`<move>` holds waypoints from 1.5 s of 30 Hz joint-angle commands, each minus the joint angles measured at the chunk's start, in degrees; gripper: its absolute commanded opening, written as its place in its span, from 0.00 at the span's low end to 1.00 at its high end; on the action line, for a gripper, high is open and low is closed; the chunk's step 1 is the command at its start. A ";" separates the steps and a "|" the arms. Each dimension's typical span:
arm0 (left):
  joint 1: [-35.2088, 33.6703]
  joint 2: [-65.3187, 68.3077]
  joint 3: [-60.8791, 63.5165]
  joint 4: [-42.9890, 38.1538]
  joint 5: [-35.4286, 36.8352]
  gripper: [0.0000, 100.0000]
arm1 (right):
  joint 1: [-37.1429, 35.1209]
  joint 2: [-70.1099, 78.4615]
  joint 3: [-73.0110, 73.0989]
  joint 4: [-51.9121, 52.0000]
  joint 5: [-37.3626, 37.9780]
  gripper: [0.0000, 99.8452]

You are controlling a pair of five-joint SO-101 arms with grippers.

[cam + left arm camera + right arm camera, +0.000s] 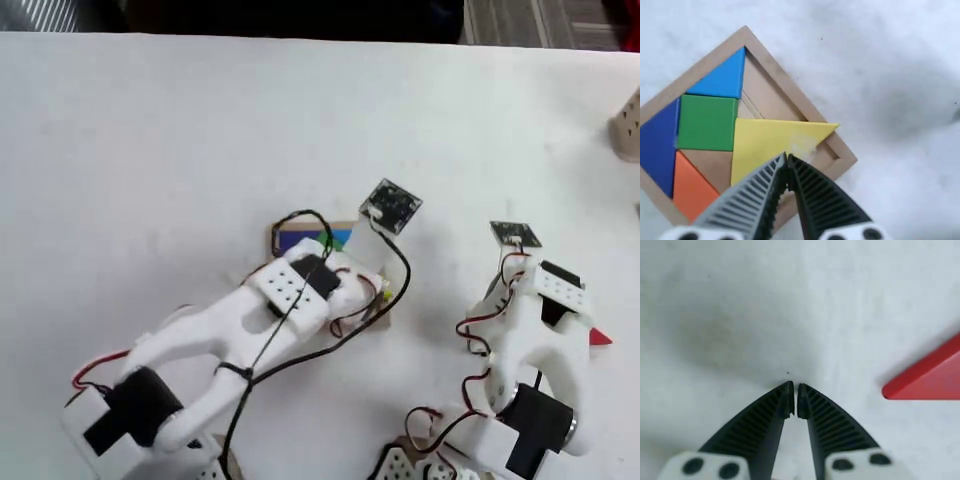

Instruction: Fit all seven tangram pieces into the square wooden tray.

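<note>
**A:** At the high view's centre, the tray holds five pieces; the yellow triangle overlaps its rim, left fingers pressed together over it.

**B:** Seating it, I'd say. Nudge it flat next. The red piece lies lower right, near the closed right fingers.

Your tray is pale, bare-looking wood: smooth and matt on the rim, with faint grain lines on its uncovered floor. Inside it, the yellow triangle, green square, light blue triangle, dark blue piece and orange parallelogram look smooth, evenly coloured and low in sheen. The yellow one has a pale scuffed patch.

Over the tray, the left gripper has grey ribbed plastic fingers on a white plastic body. Away from the tray, the right gripper has black ribbed plastic fingers, and the red piece looks smooth and slightly glossy.

The table under the tray is white, matt and faintly mottled.
</note>
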 commanded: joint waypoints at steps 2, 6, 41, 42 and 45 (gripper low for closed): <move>3.12 -0.40 -2.90 -8.79 0.53 0.02 | 0.13 -0.13 -1.76 -0.57 0.70 0.02; 2.77 5.67 -6.77 -13.19 0.53 0.02 | 0.13 -0.13 -1.76 -0.57 0.70 0.02; -3.21 1.45 -8.09 5.63 0.35 0.02 | 0.13 -0.13 -1.67 -0.57 1.76 0.02; -3.82 -0.40 -6.77 5.71 0.35 0.02 | 0.13 -0.13 -1.67 -0.57 1.76 0.02; -6.20 -4.62 -1.58 1.76 0.09 0.02 | 0.13 -0.13 -1.67 -0.66 1.76 0.02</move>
